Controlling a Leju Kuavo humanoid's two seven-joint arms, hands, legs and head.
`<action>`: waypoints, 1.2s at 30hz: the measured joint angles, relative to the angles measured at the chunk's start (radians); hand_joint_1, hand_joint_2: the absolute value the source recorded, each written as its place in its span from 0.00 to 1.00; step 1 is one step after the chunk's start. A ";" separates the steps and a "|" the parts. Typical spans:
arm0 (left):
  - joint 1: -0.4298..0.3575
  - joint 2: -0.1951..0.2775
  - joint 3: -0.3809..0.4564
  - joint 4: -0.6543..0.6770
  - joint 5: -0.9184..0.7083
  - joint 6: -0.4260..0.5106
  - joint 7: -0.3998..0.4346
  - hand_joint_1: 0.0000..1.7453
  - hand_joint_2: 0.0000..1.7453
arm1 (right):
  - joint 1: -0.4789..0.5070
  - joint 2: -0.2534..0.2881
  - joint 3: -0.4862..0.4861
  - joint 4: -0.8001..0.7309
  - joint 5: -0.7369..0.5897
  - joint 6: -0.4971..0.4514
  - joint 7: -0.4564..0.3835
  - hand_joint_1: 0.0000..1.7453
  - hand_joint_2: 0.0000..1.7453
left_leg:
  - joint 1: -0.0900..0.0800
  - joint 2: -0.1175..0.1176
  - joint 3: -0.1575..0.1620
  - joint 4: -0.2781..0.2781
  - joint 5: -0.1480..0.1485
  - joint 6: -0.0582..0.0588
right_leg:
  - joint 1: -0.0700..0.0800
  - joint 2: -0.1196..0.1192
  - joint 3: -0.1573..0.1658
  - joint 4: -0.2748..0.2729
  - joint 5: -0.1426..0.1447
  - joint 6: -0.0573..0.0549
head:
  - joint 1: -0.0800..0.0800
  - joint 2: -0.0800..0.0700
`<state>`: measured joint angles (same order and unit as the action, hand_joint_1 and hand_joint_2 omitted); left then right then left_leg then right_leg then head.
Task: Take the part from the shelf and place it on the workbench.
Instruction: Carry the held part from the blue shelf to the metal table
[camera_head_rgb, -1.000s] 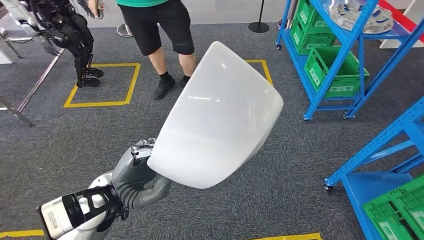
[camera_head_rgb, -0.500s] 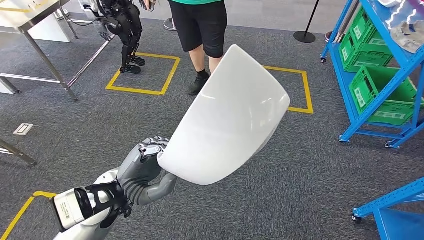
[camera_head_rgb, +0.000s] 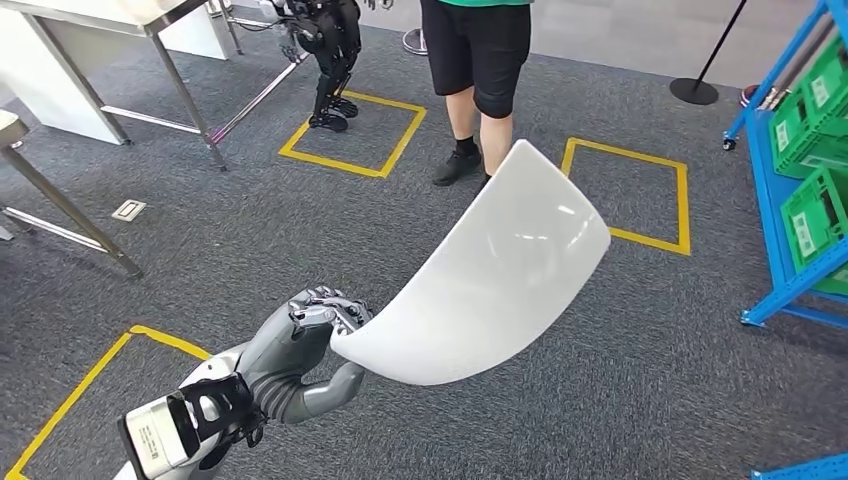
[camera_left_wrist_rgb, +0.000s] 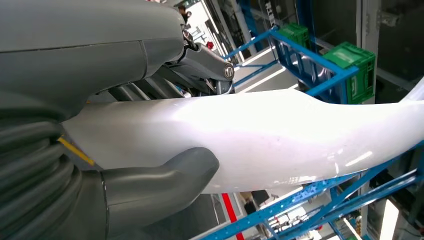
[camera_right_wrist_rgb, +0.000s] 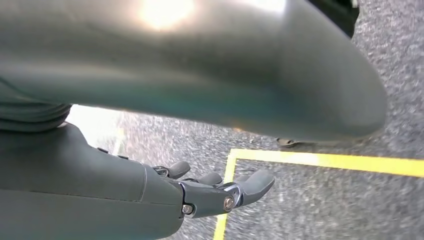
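Left hand (camera_head_rgb: 300, 345) grips the near edge of the curved white panel (camera_head_rgb: 495, 275): thumb (camera_left_wrist_rgb: 165, 175) under, fingers (camera_left_wrist_rgb: 200, 57) over, part clamped between. Panel held in the air above the grey carpet (camera_head_rgb: 640, 340), bowing up and away from the hand. Right hand (camera_right_wrist_rgb: 200, 192) hangs over the carpet, fingers (camera_right_wrist_rgb: 252, 185) loosely apart, holding nothing. Ahead: a person's legs (camera_head_rgb: 478, 100), yellow tape squares (camera_head_rgb: 350, 135), metal bench legs (camera_head_rgb: 185, 85) at upper left, blue shelf (camera_head_rgb: 790, 200) with green crates (camera_head_rgb: 815, 205) at right.
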<state>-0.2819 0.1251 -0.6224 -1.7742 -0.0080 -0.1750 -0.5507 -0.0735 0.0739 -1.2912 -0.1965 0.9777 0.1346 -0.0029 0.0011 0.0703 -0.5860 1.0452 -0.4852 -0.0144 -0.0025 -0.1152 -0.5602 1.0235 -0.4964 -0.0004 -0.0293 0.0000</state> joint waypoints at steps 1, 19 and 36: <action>-0.001 -0.002 0.000 -0.004 -0.001 -0.001 0.000 1.00 1.00 | -0.001 0.001 0.002 0.000 0.002 0.000 -0.008 0.00 0.00 | -0.002 0.004 0.005 -0.014 0.002 0.007 | 0.002 -0.010 0.002 0.001 -0.002 0.006 | 0.000 0.000; -0.047 -0.037 -0.004 -0.005 0.005 -0.029 0.000 1.00 1.00 | -0.010 0.002 0.004 0.000 -0.008 0.013 0.011 0.00 0.00 | 0.007 -0.208 -0.021 -0.018 0.032 0.001 | -0.011 0.155 -0.006 -0.002 0.010 0.009 | 0.014 0.000; 0.005 -0.044 -0.005 -0.064 -0.061 -0.043 0.058 1.00 1.00 | -0.012 0.000 0.004 0.000 -0.003 0.008 0.024 0.00 0.00 | 0.003 -0.037 0.002 -0.013 0.008 0.037 | -0.001 0.010 0.005 0.029 -0.034 0.032 | 0.004 0.000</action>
<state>-0.2765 0.0810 -0.6275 -1.8384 -0.0694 -0.2180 -0.4924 -0.0854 0.0744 -1.2875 -0.1967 0.9751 0.1421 0.0213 0.0038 0.0336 -0.5836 1.0321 -0.4774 0.0230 -0.0038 -0.1049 -0.5552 1.0526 -0.5307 0.0317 -0.0258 0.0000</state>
